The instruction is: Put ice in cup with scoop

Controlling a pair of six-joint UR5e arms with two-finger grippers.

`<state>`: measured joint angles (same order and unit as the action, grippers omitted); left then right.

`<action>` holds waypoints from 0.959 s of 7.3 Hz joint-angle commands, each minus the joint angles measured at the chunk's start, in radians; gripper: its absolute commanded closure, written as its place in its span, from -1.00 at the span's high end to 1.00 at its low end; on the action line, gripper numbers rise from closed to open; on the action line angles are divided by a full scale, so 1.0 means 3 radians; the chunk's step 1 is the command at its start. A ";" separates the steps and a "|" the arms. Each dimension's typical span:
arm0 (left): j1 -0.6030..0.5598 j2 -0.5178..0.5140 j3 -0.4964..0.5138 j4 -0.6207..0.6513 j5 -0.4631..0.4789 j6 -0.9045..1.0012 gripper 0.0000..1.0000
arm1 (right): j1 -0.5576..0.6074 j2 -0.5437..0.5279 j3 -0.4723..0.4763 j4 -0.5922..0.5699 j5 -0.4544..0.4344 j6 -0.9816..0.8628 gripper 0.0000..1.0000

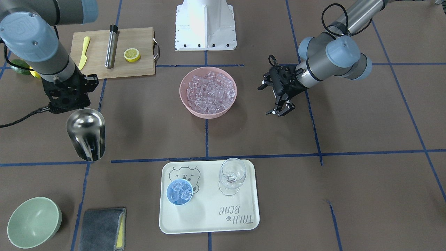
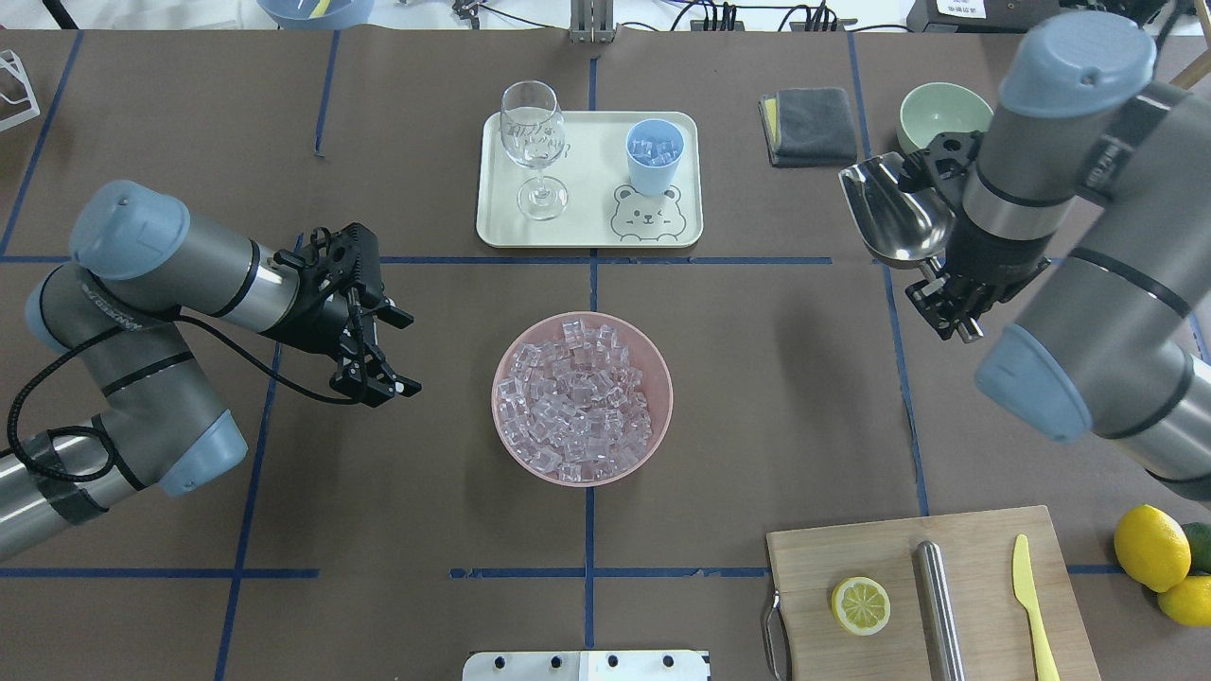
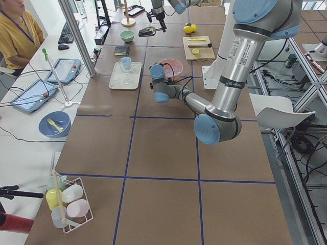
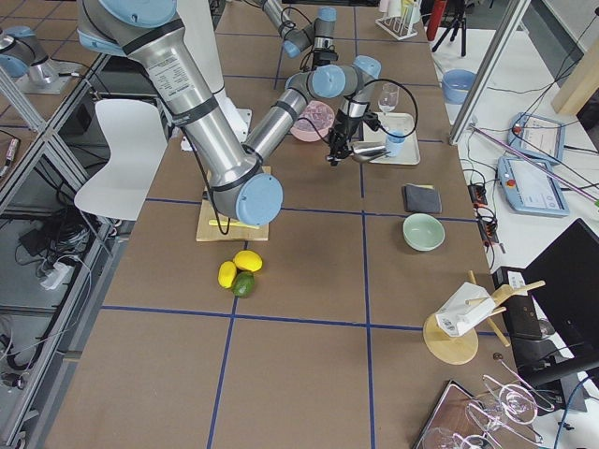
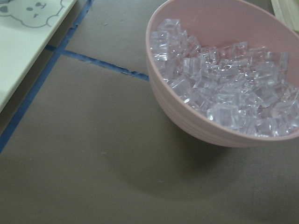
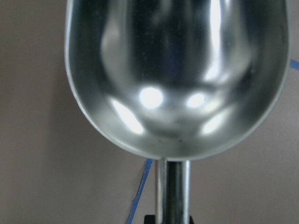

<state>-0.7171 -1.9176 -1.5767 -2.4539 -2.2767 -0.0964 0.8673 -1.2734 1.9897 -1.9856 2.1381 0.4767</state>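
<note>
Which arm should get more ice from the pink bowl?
Probably the right arm: the right hand grips the empty scoop, while the left hand hangs open and empty beside the pink bowl.

You are working in a robotics lab: blue tape lines (image 2: 757, 260) are gridding the brown table (image 2: 426, 492), metal frame posts (image 3: 76, 38) are rising at its far edge, and tablets (image 3: 34, 94) and probably a keyboard (image 3: 66, 31) are lying on the white bench (image 3: 20, 148) alongside.
</note>
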 commanded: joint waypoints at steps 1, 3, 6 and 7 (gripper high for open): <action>-0.0272 0.0173 -0.0041 0.0385 -0.0177 0.0004 1.00 | -0.0002 -0.0844 -0.0030 0.1391 0.0031 0.0629 -1.00; -0.0778 0.0408 -0.0087 0.0545 -0.0403 0.0004 1.00 | -0.0012 -0.1179 -0.0163 0.2019 0.0047 0.1358 -1.00; -0.1024 0.0878 -0.0250 0.0545 -0.0403 0.0004 1.00 | -0.0196 -0.1303 -0.0296 0.2242 0.0311 0.1453 -1.00; -0.1147 0.1239 -0.0449 0.0535 -0.0393 0.0004 1.00 | -0.0287 -0.1303 -0.0297 0.2237 0.0348 0.1448 -1.00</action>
<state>-1.0187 -1.6552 -1.6537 -2.2913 -2.3965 -0.0951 0.8082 -1.6607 1.9070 -1.3187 2.2130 0.9072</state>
